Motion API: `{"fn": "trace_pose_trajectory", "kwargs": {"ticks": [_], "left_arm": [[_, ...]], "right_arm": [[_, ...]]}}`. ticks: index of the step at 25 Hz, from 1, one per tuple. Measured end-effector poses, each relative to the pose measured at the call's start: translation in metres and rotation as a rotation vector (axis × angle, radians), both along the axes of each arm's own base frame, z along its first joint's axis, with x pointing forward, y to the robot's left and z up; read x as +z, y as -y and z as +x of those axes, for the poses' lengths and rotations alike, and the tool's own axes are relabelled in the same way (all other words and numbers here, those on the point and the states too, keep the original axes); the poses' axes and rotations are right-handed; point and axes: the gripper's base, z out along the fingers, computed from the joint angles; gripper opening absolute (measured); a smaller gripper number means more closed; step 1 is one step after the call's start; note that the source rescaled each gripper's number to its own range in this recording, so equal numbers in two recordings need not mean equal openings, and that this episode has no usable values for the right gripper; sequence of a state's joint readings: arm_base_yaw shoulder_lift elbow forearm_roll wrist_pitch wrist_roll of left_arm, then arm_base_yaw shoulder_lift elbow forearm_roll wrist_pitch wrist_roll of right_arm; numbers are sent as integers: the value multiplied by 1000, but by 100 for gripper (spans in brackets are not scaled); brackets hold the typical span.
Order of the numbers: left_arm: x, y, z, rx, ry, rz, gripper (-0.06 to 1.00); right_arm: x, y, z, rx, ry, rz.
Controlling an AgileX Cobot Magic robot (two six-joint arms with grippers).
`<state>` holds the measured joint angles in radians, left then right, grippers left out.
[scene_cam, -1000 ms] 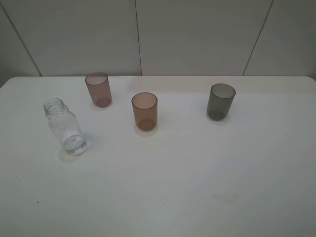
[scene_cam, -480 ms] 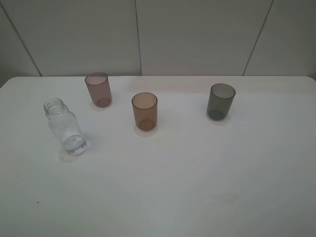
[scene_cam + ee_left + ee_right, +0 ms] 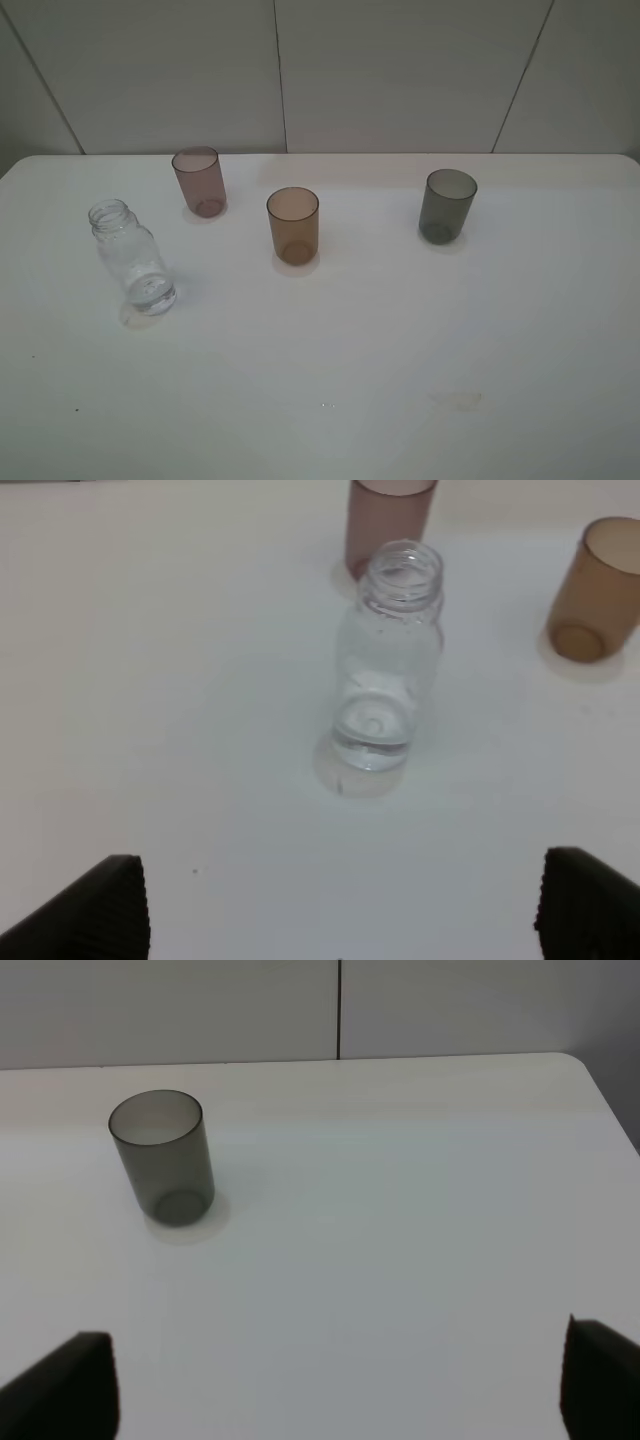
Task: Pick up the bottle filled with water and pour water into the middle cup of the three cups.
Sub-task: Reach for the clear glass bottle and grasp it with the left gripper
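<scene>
Three upright on the white table (image 3: 400, 330): pink cup (image 3: 199, 181), amber middle cup (image 3: 293, 225), grey cup (image 3: 446, 206). The bottle (image 3: 132, 258) stands nearest the pink cup; left pincer (image 3: 345, 910) and right pincer (image 3: 340, 1380) both spread wide, empty.

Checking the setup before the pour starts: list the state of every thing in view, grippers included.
bottle: upright, uncapped, a little water at the bottom, not held
mauve cup: upright, looks empty
amber cup: upright, looks empty
grey cup: upright, looks empty
left gripper: open, holding nothing
right gripper: open, holding nothing
</scene>
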<state>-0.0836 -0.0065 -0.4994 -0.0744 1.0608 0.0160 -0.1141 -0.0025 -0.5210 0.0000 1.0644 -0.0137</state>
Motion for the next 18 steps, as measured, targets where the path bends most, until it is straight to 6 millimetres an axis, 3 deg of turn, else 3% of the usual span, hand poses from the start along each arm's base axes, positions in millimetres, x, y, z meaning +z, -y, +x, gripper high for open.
{"fn": "trace_pose_trajectory", "kwargs": {"ticks": [6,11,14,18], "left_arm": [[0,0,0,-50,1,0,98],[18,-1,2,-82,127,-21,98],[26,3,23,-118,124,-25,98],[25,12,65,-121,-7,-4,98]], "right_arm": [[0,0,0,0,0,0],[0,0,0,0,0,0],[0,0,0,0,0,0],[0,0,0,0,0,0]]}}
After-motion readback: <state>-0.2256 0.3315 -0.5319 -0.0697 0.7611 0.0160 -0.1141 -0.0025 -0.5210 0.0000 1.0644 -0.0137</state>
